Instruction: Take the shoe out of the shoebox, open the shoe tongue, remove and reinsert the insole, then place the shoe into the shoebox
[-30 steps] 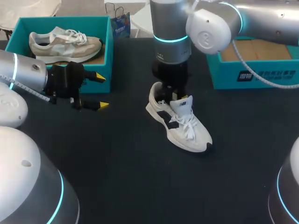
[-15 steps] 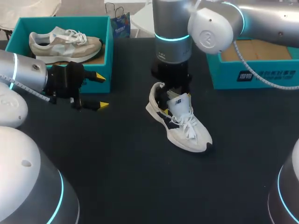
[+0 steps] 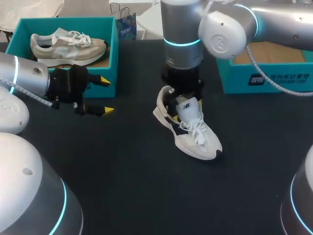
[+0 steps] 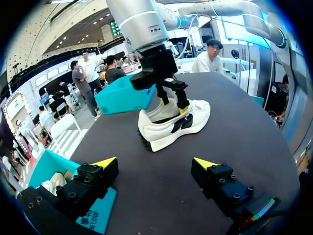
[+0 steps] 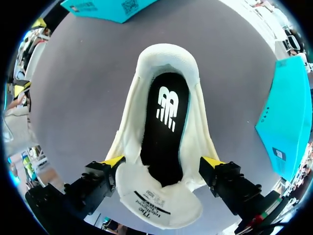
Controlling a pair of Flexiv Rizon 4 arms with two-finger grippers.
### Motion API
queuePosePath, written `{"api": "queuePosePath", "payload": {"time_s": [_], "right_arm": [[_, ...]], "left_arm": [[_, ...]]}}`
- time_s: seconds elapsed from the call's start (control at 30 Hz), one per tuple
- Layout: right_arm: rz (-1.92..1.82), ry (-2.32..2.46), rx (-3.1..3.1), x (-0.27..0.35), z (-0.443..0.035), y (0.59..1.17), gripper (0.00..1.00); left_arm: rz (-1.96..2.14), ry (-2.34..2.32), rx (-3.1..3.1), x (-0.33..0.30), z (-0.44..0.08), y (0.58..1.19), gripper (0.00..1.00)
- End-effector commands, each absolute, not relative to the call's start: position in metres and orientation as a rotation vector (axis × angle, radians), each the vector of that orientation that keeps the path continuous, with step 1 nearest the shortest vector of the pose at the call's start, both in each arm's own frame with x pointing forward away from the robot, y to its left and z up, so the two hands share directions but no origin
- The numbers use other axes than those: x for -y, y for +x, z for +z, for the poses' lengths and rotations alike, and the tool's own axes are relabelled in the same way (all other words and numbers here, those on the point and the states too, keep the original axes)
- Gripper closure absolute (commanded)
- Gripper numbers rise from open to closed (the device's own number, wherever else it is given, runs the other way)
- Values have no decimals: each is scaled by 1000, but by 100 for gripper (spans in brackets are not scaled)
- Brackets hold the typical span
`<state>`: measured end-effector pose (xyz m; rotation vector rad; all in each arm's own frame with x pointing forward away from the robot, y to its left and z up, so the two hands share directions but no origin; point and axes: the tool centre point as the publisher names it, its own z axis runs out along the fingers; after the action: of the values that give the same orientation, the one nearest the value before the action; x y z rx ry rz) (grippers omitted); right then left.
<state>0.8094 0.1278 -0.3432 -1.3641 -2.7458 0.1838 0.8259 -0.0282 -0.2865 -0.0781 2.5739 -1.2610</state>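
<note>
A white shoe (image 3: 190,129) with dark side panels lies on the black table near the middle, toe toward me. My right gripper (image 3: 182,105) hangs over its opening, fingers open. In the right wrist view this gripper (image 5: 163,161) straddles the shoe (image 5: 195,142) at the folded-back tongue (image 5: 151,203), and the black insole (image 5: 166,127) lies flat inside. My left gripper (image 3: 103,95) stands open and empty well left of the shoe; in its own view the left gripper (image 4: 155,164) faces the shoe (image 4: 171,125). An empty teal shoebox (image 3: 274,78) sits at the back right.
A second teal shoebox (image 3: 113,54) at the back left holds a beige shoe (image 3: 68,44), just behind my left gripper. Bare black table (image 3: 146,186) stretches in front of the white shoe.
My right gripper has opened and let go of the tongue, then shifted slightly right above the shoe. The tongue has settled back a little. The left arm has not moved.
</note>
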Motion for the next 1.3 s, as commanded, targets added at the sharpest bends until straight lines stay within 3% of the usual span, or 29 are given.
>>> {"api": "queuePosePath", "payload": {"time_s": [0.03, 0.63, 0.67, 0.7, 0.83, 1.03, 1.3], "right_arm": [[176, -1413, 2759, -118, -331, 794, 0], [159, -1604, 2714, -104, -316, 764, 0], [150, -1603, 2716, -105, -316, 765, 37], [140, -1599, 2715, -106, -316, 766, 52], [129, -1583, 2717, -112, -314, 768, 75], [107, -1569, 2724, -117, -310, 769, 72], [70, -1436, 2787, -125, -320, 801, 76]], "left_arm": [[-1257, -78, -2576, 28, -286, 826, 0], [-1257, -78, -2576, 28, -286, 826, 0], [-1257, -78, -2576, 28, -286, 826, 0], [-1257, -78, -2576, 28, -286, 826, 0], [-1257, -78, -2576, 28, -286, 826, 0], [-1257, -78, -2576, 28, -286, 826, 0], [-1257, -78, -2576, 28, -286, 826, 0]]}}
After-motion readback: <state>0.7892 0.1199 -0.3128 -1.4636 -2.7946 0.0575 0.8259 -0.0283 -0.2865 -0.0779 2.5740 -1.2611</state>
